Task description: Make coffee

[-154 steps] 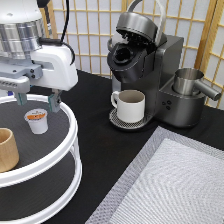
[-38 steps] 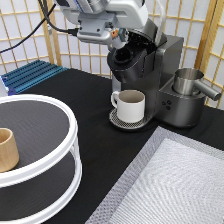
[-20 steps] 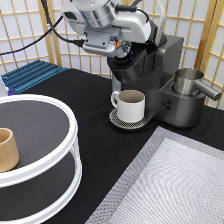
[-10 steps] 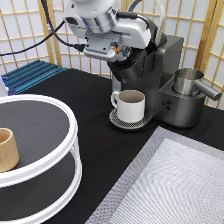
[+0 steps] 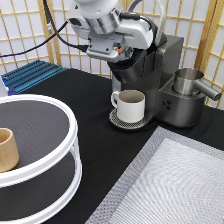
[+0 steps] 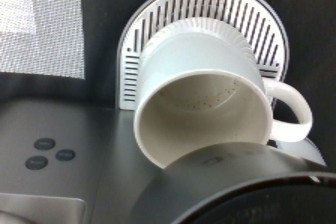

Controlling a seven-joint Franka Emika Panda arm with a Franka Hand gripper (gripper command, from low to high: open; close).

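A wooden lattice screen (image 5: 30,35) with pale paper panels closes off the exterior view's top. The bench (image 5: 95,130) is black. A grey woven mat (image 5: 175,185) covers its lower right corner, and a blue ribbed mat (image 5: 32,75) lies at left near the screen.

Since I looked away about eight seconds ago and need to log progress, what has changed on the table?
The gripper left the white tiered stand and moved toward the exterior view's top right, now at the coffee machine's head. The coffee pod is gone from the stand and now in the gripper. The wooden cup and mug stayed put.
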